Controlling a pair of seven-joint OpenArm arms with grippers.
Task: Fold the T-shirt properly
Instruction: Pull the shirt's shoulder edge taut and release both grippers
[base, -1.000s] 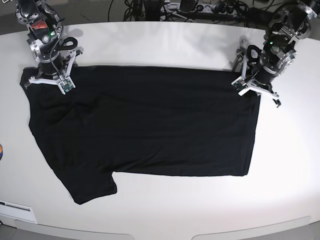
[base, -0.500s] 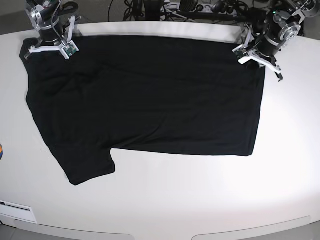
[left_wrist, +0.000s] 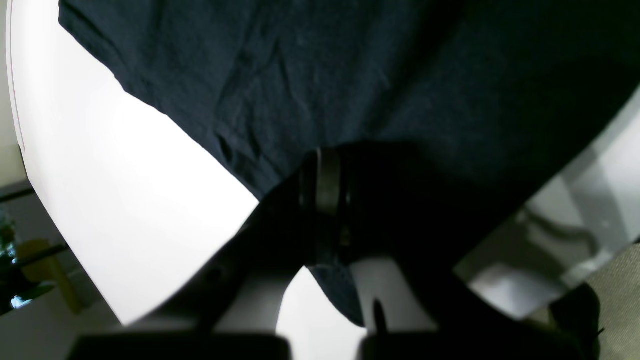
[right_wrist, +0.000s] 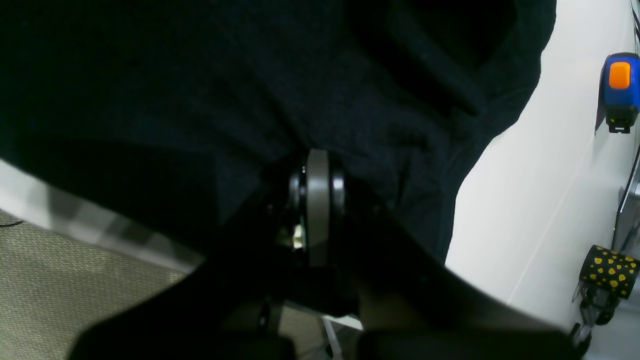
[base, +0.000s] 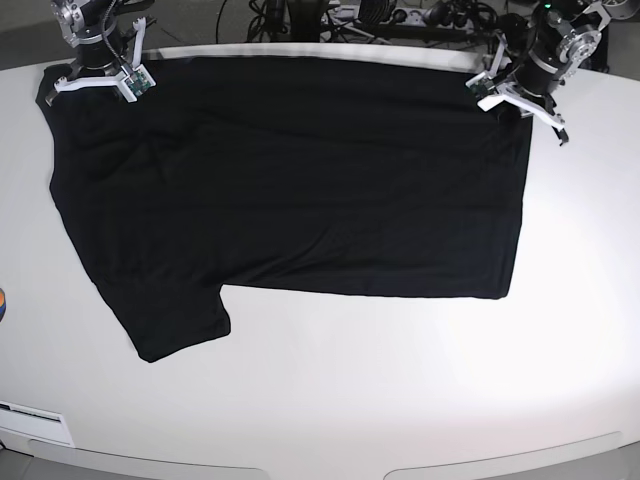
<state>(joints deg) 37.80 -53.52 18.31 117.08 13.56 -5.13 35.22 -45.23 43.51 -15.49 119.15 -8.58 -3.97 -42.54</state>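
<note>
**Holding the shirt's far edge at both back corners**

Starting with the base view: the T-shirt (base: 290, 190) lies spread plain side up across the table (base: 400, 400), its long axis running from left edge to right edge of the worktop. The right gripper (base: 100, 78) sits at the far left corner of the cloth and the left gripper (base: 515, 95) at the far right corner, both at the worktop's back edge. One sleeve (base: 170, 325) reaches toward the front left.

From the left wrist view, the left gripper (left_wrist: 322, 200) has its jaws pressed together with a fold of T-shirt (left_wrist: 320, 85) pinched between them; the cloth hangs away from the jaws over the white table (left_wrist: 130, 200).

From the right wrist view, the right gripper (right_wrist: 317, 200) likewise pinches dark T-shirt (right_wrist: 250, 90) fabric. A blue device (right_wrist: 619, 90) lies near the table's edge.

My reading: most of the fabric lies forward of both sets of jaws, so a fold would carry the held back edge toward the front edge, both arms moving evenly since each is equally near its own corner.
</note>
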